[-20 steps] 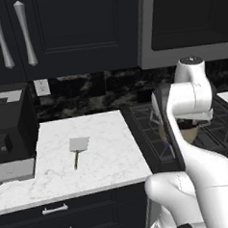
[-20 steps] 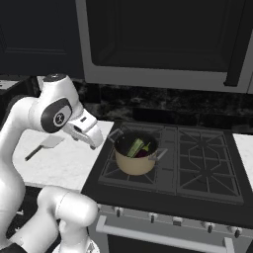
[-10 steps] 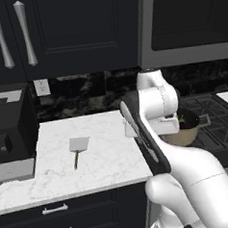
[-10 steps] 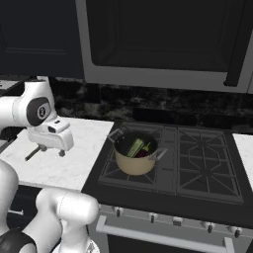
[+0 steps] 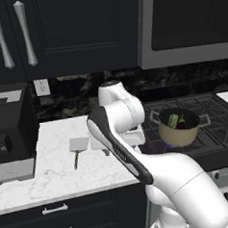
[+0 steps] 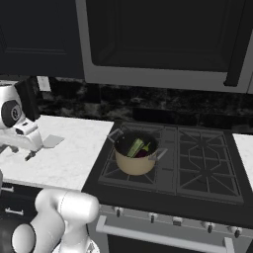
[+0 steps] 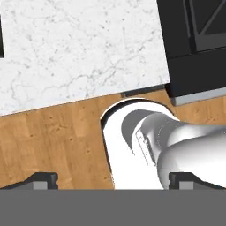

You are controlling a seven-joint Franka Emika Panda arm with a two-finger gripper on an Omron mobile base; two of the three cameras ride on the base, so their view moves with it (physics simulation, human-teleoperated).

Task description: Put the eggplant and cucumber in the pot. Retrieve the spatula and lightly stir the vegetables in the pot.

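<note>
Vs 1 s ago: arm has swung left, off the stove side and over the marble counter (image 5: 57, 173). A second back the hand hung just by the pot; half a sec ago it was midway over the counter edge; now the wrist sits near the spatula (image 5: 78, 146). Base hasn't driven, bkgd is the same in both base views. Spatula, pot and veg haven't moved.

Gripper (image 7: 113, 178): hand view shows the two dark finger tips (image 7: 40, 179) at far left and far right of the bottom edge, so spread wide, nothing between them. That view looks down at wood floor, the counter edge and a corner of the stove. In the base views the fingers themselves are hidden behind the arm / too small to make out.

Pot (image 5: 178, 128): tan, steel rim, two loop handles, sits on the front-left burner of the stove (image 6: 197, 168). Inside: cucumber (image 6: 136, 147), green, leaning tilted against the wall, and eggplant (image 6: 145, 150), dark purple, just beside it on the right in right base view. In left base view both show as green + dark shapes above the rim; whether they touch, can't tell.

Spatula lies flat on the counter, blade toward the back wall, thin dark handle pointing to the front edge. In right base view its blade (image 6: 52, 141) shows just right of the wrist, handle partly hidden by it. Well apart from the pot.

Left on the counter: a dark coffee machine.
</note>
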